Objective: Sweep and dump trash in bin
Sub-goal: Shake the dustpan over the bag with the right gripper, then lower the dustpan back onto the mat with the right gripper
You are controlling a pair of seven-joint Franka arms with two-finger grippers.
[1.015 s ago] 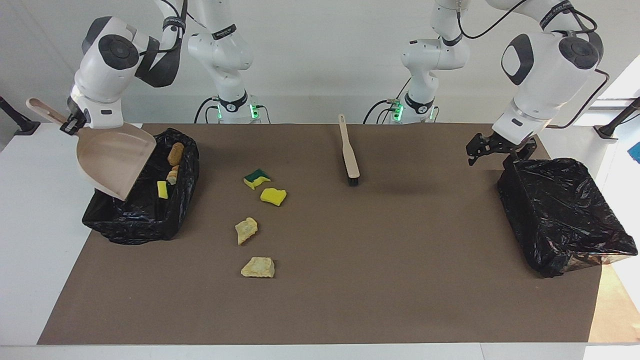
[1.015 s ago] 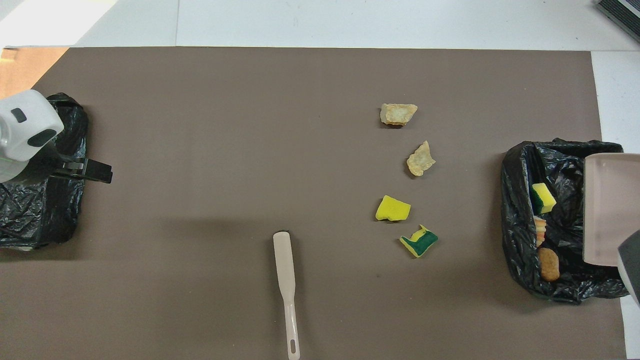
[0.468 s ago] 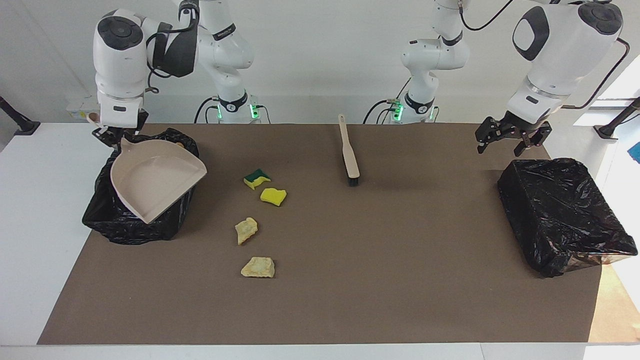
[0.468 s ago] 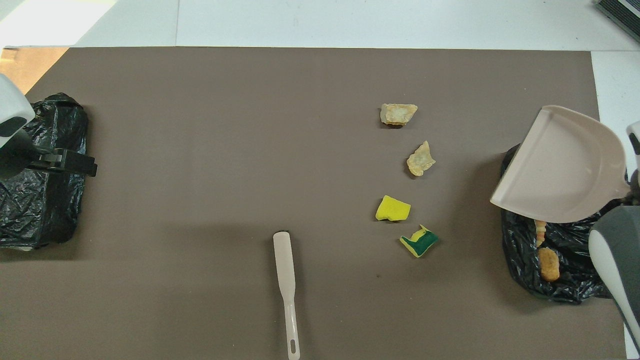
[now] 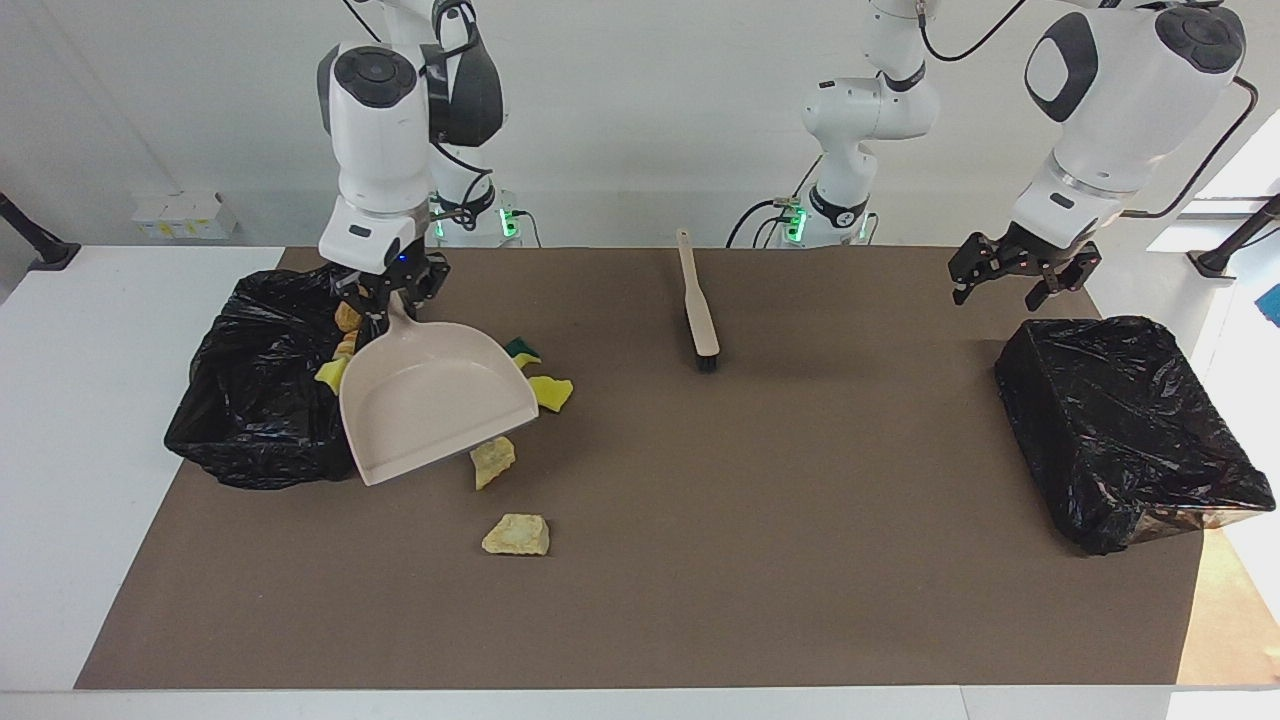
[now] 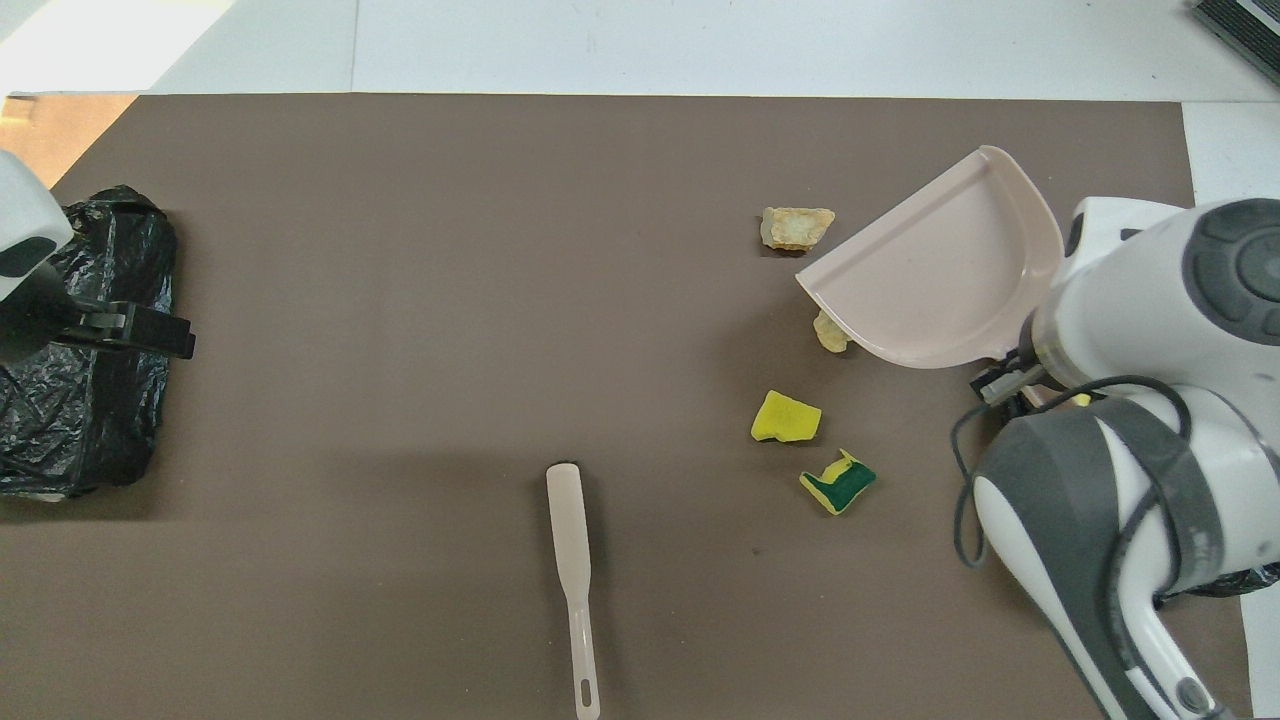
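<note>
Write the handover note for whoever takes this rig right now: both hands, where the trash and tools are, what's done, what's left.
Right hand: shut on the dustpan handle, pan empty, in the air beside the bin at the right arm's end.
Left hand: open, empty, waiting above the other bin.
Brush: lying on the mat, untouched.
Done: some scraps are already in the right arm's bin.
Left: four pieces on the mat, the green-yellow sponge, yellow sponge and two bread-like pieces. Sweep them into the pan and dump them.
</note>
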